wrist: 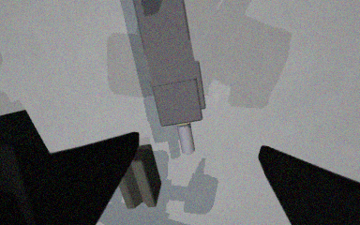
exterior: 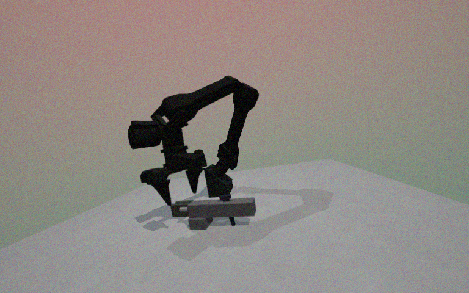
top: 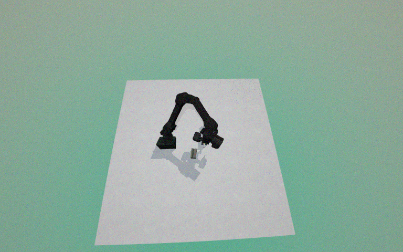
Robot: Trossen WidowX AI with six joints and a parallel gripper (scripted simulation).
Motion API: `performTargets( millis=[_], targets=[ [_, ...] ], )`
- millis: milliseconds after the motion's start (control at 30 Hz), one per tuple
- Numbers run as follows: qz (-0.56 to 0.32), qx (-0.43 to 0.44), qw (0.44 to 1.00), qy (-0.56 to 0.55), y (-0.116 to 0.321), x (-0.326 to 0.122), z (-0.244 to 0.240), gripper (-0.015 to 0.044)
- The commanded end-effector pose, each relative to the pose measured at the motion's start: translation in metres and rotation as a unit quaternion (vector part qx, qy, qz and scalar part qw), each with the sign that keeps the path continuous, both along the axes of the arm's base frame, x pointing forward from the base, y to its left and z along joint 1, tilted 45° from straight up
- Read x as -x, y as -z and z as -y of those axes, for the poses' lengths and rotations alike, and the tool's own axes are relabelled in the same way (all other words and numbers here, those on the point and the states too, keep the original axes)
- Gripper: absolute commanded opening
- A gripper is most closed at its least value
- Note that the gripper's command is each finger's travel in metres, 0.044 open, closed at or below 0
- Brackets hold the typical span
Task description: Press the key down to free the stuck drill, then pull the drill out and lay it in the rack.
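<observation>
The long grey housing (exterior: 223,208) (wrist: 166,52) stands raised off the table. The pale drill (exterior: 183,209) (wrist: 187,140) sticks out a short way from its end. The key (exterior: 225,198) (wrist: 151,6) has its dark head low on the housing's top; its thin dark lower end shows underneath in the exterior view. The small grooved rack (top: 193,153) (exterior: 175,210) (wrist: 154,173) stands beside the drill's outer end, partly behind the left finger in the wrist view. My gripper (exterior: 182,198) (wrist: 199,144) is wide open and empty, its fingertips on either side of the drill's end in the wrist view, above it.
The housing rests on a grey foot (exterior: 198,223) near its drill end. The black arm base (top: 166,142) stands to the left in the top view, on the pale table (top: 195,208). The arm's shadows fall around the rack and housing.
</observation>
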State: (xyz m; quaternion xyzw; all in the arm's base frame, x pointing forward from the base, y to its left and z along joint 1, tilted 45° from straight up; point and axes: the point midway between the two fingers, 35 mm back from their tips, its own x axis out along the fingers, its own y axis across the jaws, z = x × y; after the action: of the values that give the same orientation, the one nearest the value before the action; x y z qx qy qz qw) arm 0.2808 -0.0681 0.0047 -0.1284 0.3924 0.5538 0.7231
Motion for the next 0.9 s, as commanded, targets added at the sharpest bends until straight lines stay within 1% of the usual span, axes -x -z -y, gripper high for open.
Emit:
performTargets(
  millis=[0, 567, 867],
  targets=[
    [0.093, 0.011, 0.991, -0.100, 0.033, 0.014, 0.004, 0.0440],
    [0.093, 0.011, 0.991, -0.100, 0.033, 0.014, 0.003, 0.0440],
    [0.093, 0.011, 0.991, -0.100, 0.040, 0.012, -0.006, 0.0440]
  ],
)
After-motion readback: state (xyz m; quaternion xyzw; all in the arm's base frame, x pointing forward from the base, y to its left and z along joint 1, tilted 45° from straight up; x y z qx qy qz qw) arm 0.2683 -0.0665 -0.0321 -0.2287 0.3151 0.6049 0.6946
